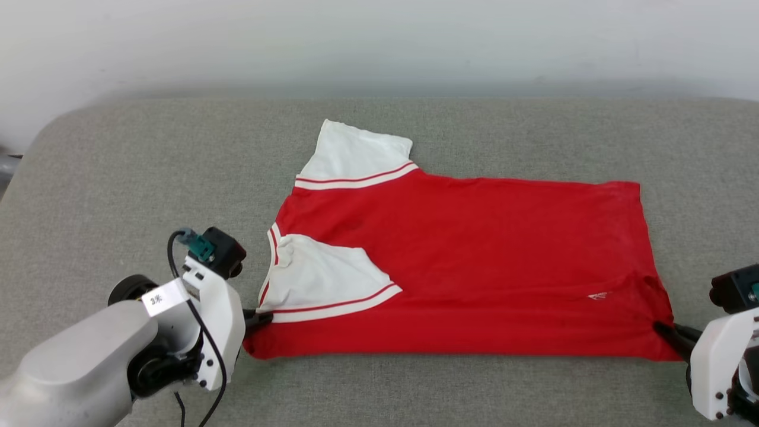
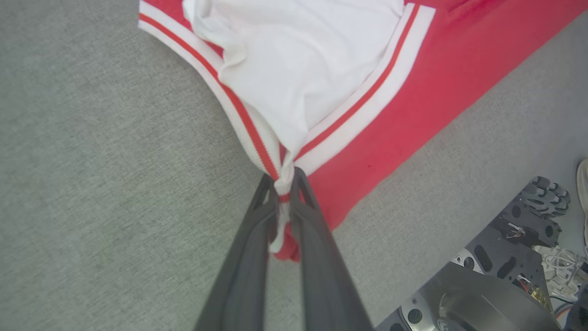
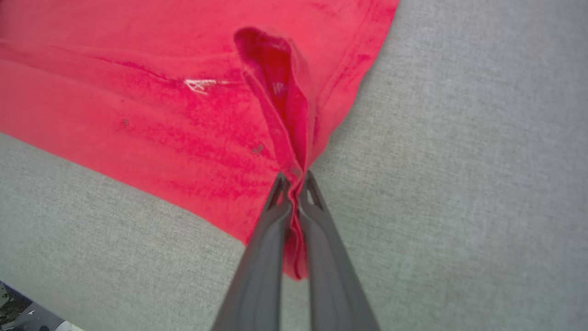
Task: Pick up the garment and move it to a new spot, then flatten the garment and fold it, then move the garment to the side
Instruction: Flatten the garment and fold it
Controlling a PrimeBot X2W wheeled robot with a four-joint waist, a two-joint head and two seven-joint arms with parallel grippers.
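Fingers of left gripper (image 2: 285, 184) pinching garment (image 1: 474, 255) at striped trim, right gripper (image 3: 294, 181) pinching its red hem corner, both arms low over grey cushion (image 1: 118, 178), fingers pointing inward

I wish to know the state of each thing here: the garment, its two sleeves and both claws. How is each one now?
garment: lies flat on the grey cushion, plain red side up.
near sleeve: folded in over the red body.
far sleeve: spread out, unfolded.
left claw: shut on the garment's striped trim.
right claw: shut on the garment's hem corner.
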